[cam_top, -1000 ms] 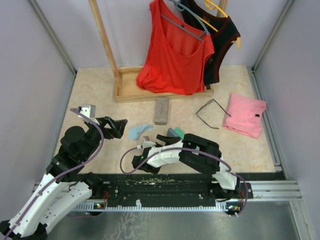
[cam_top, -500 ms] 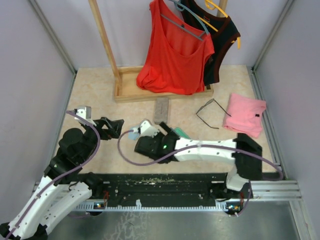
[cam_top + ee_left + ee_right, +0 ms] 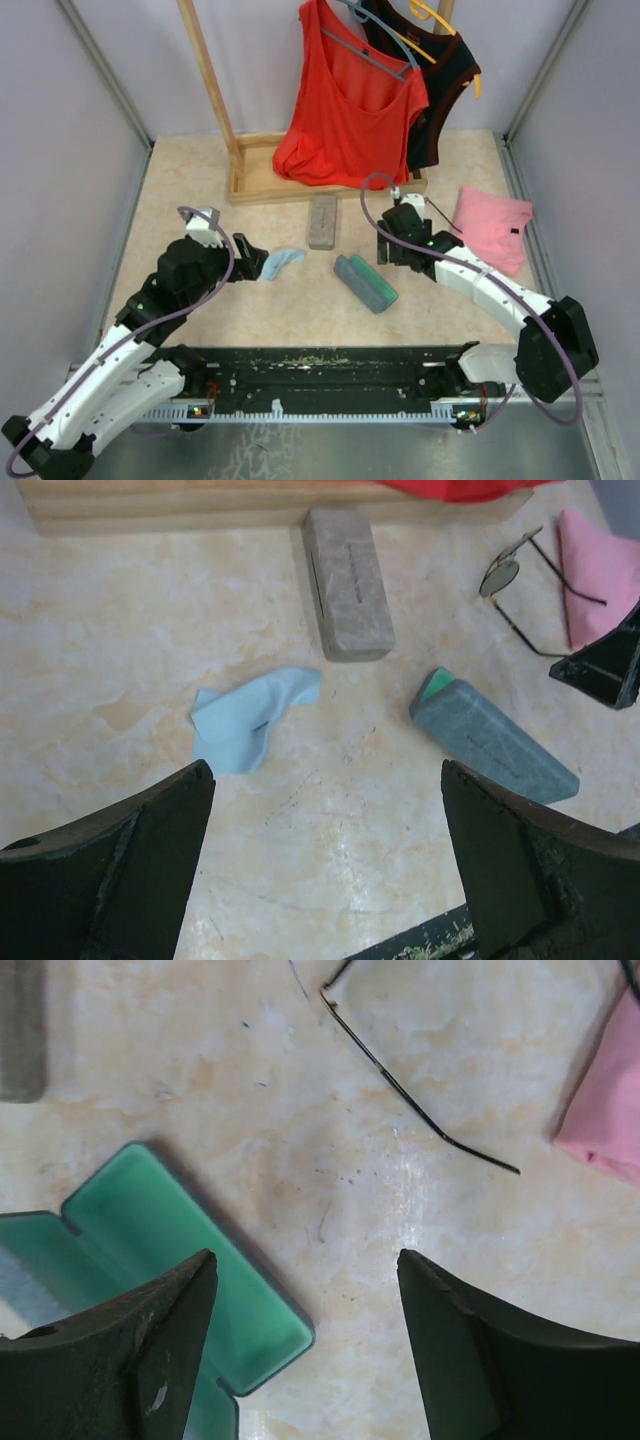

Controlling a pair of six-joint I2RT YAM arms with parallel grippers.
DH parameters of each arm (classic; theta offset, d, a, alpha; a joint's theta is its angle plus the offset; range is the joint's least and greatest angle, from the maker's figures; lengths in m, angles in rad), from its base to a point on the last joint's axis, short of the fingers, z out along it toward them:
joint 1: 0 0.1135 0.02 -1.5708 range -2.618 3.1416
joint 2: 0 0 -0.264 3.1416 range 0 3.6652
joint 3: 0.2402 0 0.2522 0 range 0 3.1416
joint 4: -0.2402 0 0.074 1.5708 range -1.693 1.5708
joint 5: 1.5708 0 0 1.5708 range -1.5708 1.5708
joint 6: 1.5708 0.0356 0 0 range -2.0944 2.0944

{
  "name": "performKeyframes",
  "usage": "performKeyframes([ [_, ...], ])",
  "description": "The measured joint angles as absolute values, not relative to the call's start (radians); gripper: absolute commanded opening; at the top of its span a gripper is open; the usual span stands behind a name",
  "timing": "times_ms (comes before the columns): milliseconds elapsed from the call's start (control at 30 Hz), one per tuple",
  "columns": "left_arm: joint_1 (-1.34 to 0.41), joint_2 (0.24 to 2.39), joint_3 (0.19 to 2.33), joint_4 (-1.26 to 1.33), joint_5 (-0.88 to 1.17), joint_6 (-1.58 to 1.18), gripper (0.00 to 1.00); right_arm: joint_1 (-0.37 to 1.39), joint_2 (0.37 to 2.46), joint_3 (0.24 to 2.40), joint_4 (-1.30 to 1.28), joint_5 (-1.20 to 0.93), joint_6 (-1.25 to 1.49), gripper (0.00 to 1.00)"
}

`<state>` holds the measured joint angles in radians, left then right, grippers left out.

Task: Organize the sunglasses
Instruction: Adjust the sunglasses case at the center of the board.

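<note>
One pair of sunglasses (image 3: 520, 580) lies on the table right of centre, thin dark wire frame, arms spread. In the top view the right arm covers most of it, and only a slim arm (image 3: 446, 220) shows. One arm of it crosses the right wrist view (image 3: 420, 1110). My right gripper (image 3: 390, 252) (image 3: 302, 1260) is open and empty, hovering between the sunglasses and an open green-lined case (image 3: 365, 282) (image 3: 190, 1250). My left gripper (image 3: 255, 260) (image 3: 325, 770) is open and empty beside a light blue cloth (image 3: 280, 262) (image 3: 255, 725).
A closed grey case (image 3: 323, 220) (image 3: 347, 580) lies near the wooden rack base (image 3: 250, 185). A red top (image 3: 350, 110) and a dark one hang above. A pink cloth (image 3: 490, 228) (image 3: 610, 1110) lies at the right. Grey walls stand on both sides.
My right arm has swung from the left-centre across to the right, uncovering the green case and ending by the sunglasses. My left gripper has moved right toward the blue cloth.
</note>
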<state>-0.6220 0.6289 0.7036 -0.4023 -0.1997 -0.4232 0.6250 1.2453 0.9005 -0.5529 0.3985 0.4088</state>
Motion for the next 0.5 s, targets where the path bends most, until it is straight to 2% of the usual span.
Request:
performKeyframes([
  [167,-0.622,0.672,0.669,-0.403,-0.154,-0.443,1.0,0.534,1.334,0.85,-0.522,0.317,0.464,0.7],
  [500,-0.626,0.661,0.665,-0.405,-0.141,-0.448,1.0,0.533,1.556,0.862,-0.555,0.382,0.539,0.7],
])
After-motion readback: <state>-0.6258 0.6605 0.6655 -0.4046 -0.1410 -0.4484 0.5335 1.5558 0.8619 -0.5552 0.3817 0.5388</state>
